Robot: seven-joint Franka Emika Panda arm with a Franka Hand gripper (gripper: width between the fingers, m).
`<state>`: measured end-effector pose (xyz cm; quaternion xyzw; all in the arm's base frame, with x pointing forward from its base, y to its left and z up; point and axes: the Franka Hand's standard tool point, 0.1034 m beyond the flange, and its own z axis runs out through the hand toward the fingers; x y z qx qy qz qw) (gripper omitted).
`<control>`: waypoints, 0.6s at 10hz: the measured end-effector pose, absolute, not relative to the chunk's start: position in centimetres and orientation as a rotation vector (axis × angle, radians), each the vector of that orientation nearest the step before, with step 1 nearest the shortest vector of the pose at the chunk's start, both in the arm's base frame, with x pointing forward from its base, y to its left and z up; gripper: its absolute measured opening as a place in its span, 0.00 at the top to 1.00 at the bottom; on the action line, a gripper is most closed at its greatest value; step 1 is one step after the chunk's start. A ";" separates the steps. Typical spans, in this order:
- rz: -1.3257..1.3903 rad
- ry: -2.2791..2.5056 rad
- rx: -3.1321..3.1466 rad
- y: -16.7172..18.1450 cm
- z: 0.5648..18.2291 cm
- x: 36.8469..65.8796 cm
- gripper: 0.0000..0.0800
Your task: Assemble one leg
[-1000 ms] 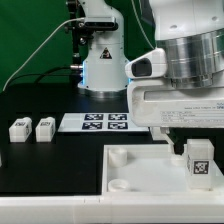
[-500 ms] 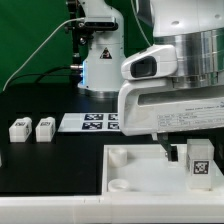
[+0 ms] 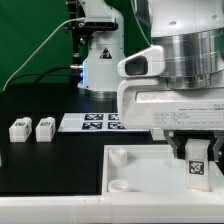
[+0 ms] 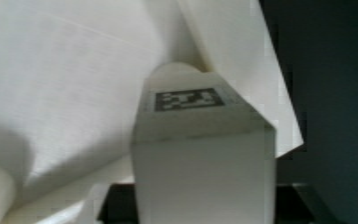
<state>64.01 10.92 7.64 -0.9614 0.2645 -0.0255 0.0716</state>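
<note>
My gripper (image 3: 196, 152) is shut on the leg (image 3: 197, 166), a small white block with a black-and-white tag facing the camera. It holds the leg upright over the right part of the large white panel (image 3: 140, 172), which has round corner sockets (image 3: 118, 155). In the wrist view the leg (image 4: 202, 150) fills the middle, its tag (image 4: 188, 98) near its far end. The dark fingers (image 4: 123, 203) press on both its sides, and the panel (image 4: 69, 90) lies behind. I cannot tell whether the leg touches the panel.
Two more small white tagged blocks (image 3: 19, 128) (image 3: 45, 127) stand on the black table at the exterior view's left. The marker board (image 3: 93, 122) lies behind the panel. The white robot base (image 3: 100, 60) stands at the back.
The arm has shifted a little toward the exterior view's left, and the held leg sits at the same height over the panel. The loose blocks have not moved.
</note>
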 end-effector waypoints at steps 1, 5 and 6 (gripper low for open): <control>-0.067 0.919 -2.852 10.9 7.6 64.0 0.63; 0.031 1.780 -2.400 10.3 7.4 63.5 0.63; 0.072 1.970 -2.233 10.4 7.3 63.3 0.63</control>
